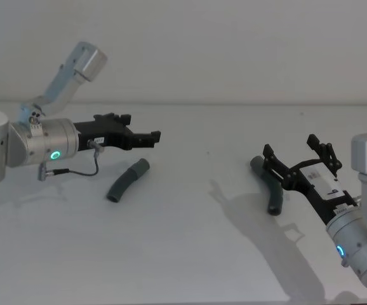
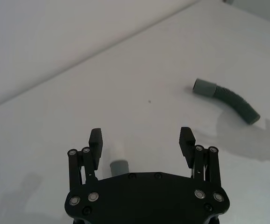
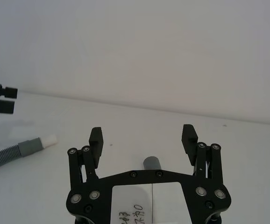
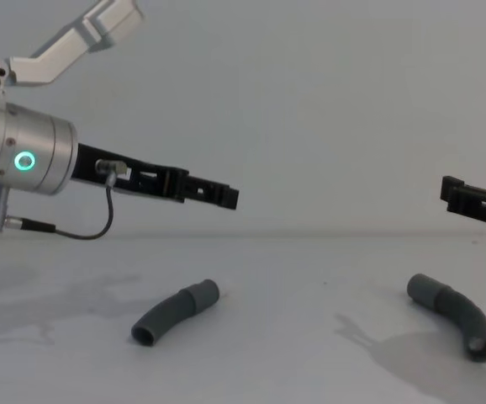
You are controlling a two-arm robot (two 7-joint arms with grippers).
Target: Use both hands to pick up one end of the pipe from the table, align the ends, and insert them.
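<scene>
The left gripper [image 1: 155, 135], fingers spread, hovers above a dark grey ribbed curved hose piece [image 1: 127, 180] lying on the white matt bench [image 1: 190, 248]. The right gripper [image 1: 290, 147], also spread, hangs over the second ribbed grey hose piece [image 1: 274, 198], whose smooth cuff [image 3: 151, 164] sits below its fingers.

Looks like a robot test lab (staged, plain): white table [image 1: 171, 267] against blank wall [image 1: 234, 51].
</scene>
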